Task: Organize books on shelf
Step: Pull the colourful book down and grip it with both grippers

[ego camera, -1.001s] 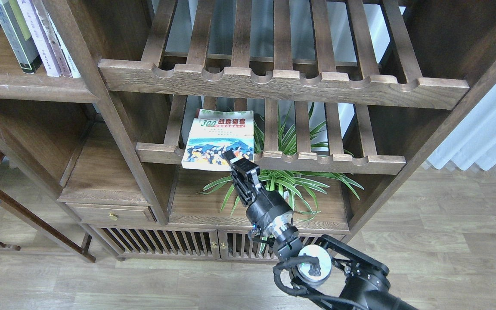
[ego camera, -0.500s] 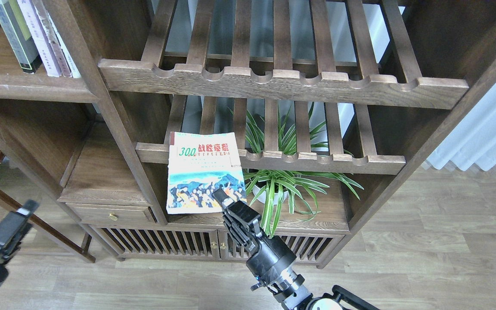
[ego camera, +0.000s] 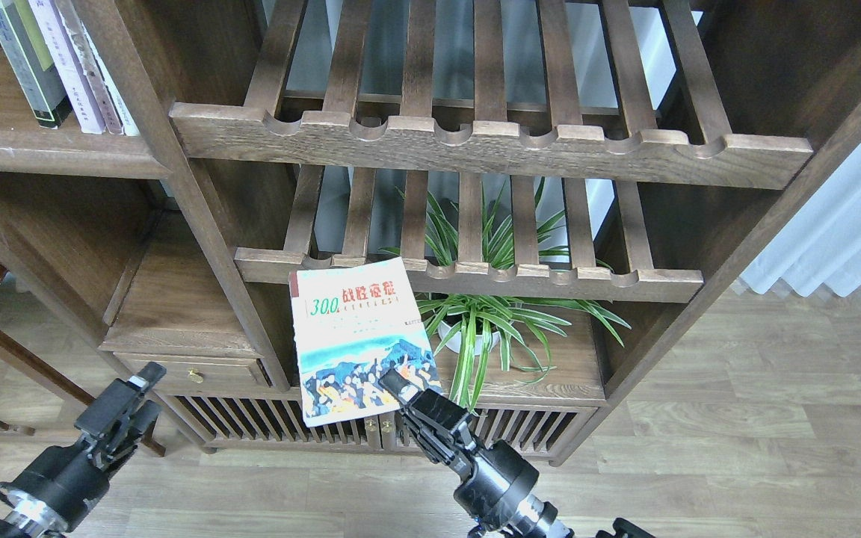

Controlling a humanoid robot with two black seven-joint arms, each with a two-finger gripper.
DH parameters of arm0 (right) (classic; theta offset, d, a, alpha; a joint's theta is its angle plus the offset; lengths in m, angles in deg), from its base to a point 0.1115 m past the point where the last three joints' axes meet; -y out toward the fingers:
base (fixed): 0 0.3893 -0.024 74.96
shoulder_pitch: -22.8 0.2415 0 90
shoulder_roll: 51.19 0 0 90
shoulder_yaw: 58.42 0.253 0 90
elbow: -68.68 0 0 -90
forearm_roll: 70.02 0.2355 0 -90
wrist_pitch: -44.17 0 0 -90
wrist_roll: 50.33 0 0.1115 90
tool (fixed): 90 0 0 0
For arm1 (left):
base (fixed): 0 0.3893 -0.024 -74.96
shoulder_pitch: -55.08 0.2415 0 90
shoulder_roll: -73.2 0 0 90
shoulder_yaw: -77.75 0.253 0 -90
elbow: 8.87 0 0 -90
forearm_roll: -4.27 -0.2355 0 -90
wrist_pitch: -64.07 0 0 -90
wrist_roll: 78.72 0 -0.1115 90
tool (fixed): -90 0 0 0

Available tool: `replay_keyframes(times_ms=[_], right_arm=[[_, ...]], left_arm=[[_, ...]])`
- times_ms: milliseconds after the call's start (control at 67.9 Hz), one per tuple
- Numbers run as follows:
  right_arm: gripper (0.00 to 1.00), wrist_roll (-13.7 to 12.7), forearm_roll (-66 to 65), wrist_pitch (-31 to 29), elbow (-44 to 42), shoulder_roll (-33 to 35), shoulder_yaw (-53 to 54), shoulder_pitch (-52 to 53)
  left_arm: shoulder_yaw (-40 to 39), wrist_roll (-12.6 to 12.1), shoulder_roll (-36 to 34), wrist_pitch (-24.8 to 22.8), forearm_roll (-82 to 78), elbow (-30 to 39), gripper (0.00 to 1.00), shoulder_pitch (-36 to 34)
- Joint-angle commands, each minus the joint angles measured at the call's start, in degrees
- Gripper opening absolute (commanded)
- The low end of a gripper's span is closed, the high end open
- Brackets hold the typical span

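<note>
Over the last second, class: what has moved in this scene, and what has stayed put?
The right gripper, shut on the "300" book, has pulled it off the lower slatted rack, toward the camera and down, so it now hangs in front of the cabinet. The left gripper has moved further into view at lower left. The books on the upper-left shelf and the plant have not moved.
</note>
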Motion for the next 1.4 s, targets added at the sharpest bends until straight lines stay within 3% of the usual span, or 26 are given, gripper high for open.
replay_keyframes(times_ms=[0, 103, 412, 633, 883, 1016, 1119, 1148, 1163, 1310, 1384], right_arm=[[0.04, -2.1, 0.0, 0.1, -1.2, 0.2, -0.3, -0.9], [0.04, -4.9, -0.2, 0.1, -1.2, -0.6, -0.5, -2.0], [0.05, -8.2, -0.2, 0.1, -1.1, -4.3, -1.5, -3.0], [0.05, -8.5, -3.4, 0.1, -1.5, -7.3, -2.2, -3.1], [0.05, -8.5, -4.6, 0.1, -2.5, -7.3, -2.2, -4.6], [0.05, -8.5, -5.3, 0.1, -2.6, -7.3, -2.2, -5.1], [0.05, -8.5, -5.3, 0.1, -2.9, -7.3, -2.1, -5.0], [0.05, -8.5, -5.3, 0.1, -2.9, -7.3, -2.0, -5.0], [0.05, -8.5, -5.3, 0.1, -2.9, -7.3, -1.8, -5.0], [0.05, -8.5, -5.2, 0.1, -3.6, -7.3, -1.4, -4.8], [0.06, -8.4, -5.2, 0.1, -3.9, -7.3, -1.3, -4.6]], left_arm=[[2.1, 1.1, -0.2, 0.0, 0.0, 0.5, 1.0, -0.8], [4.9, 2.5, -0.2, 0.0, 0.1, 1.2, 1.0, -2.2], [10.9, 3.0, -0.3, 0.0, 0.0, 3.2, 1.0, -3.3], [12.0, 2.9, 2.7, 0.0, -0.1, 3.6, 0.97, -3.5], [13.2, 2.8, 5.0, 0.0, -0.3, 4.6, 0.83, -3.4], [14.5, 2.7, 5.1, 0.0, -0.4, 5.2, 0.7, -3.5], [14.6, 2.3, 6.1, 0.0, -0.9, 5.2, 0.66, -3.5], [14.7, 2.3, 6.0, 0.0, -1.1, 5.2, 0.62, -3.5], [14.7, 2.5, 5.7, 0.0, -1.1, 5.3, 0.49, -3.4], [14.9, 3.2, 5.5, 0.0, -1.0, 5.7, 0.15, -3.1], [14.9, 3.2, 5.6, 0.0, -1.0, 6.1, 0.09, -3.2]])
